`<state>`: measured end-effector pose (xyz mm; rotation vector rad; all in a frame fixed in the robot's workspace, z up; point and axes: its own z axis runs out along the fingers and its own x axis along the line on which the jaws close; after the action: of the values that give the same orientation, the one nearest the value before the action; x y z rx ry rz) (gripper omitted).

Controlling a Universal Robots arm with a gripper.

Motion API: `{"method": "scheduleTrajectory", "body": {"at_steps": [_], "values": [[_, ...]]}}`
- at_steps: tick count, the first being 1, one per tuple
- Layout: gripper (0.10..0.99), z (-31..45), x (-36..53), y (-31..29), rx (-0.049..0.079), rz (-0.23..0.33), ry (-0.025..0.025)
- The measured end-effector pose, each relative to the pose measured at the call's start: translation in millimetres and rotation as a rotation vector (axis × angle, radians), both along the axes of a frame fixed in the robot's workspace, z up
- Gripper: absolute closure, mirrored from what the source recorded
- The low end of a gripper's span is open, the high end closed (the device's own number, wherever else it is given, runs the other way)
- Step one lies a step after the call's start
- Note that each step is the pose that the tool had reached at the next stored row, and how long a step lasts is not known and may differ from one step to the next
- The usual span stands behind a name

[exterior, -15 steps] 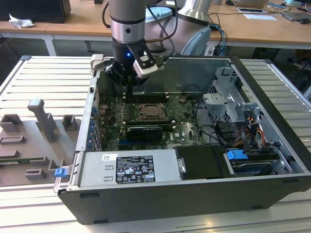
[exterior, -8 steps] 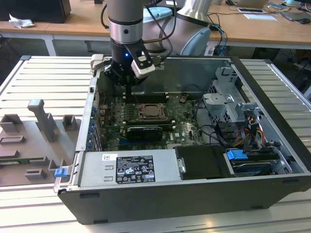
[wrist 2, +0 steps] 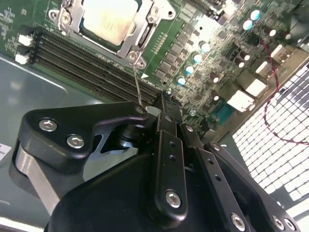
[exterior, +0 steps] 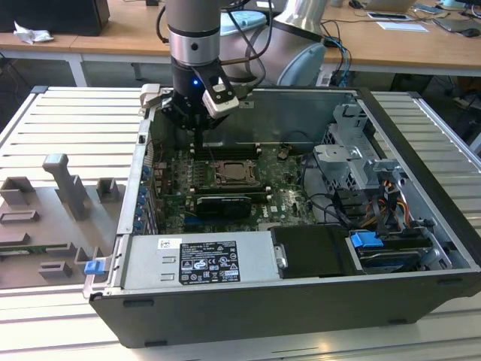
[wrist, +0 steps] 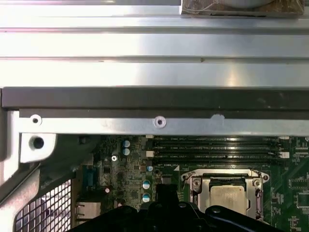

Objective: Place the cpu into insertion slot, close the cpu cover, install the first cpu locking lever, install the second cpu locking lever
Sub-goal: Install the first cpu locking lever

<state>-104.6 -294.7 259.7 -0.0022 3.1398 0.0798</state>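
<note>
The cpu [wrist 2: 108, 19] sits seated, near the gripper [wrist 2: 164, 102]

Open black computer case [exterior: 225, 310] (grey power supply [exterior: 150, 265] inside), long black card [exterior: 222, 204], memory slots [wrist 2: 87, 63].

**One camera back, two on the arm [exterior: 193, 37]**

The exterior view looks down into the open computer case [exterior: 225, 316] from well back. Both wrist views sit close over the green board [wrist 2: 169, 41] [wrist: 289, 188], past the gripper [wrist 2: 166, 102], facing opposite ways; they share the chip [wrist 2: 108, 19] [wrist: 227, 195] and memory slots [wrist 2: 87, 63] [wrist: 212, 147].
</note>
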Motion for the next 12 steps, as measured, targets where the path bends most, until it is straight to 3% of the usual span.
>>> {"method": "scheduleTrajectory", "body": {"at_steps": [5,12], "values": [[0.98,-0.7,2.6,2.1,-0.001,0.0,-0.0001],[0.98,-1.4,12.8,3.8,-0.002,0.0,0.0]]}}
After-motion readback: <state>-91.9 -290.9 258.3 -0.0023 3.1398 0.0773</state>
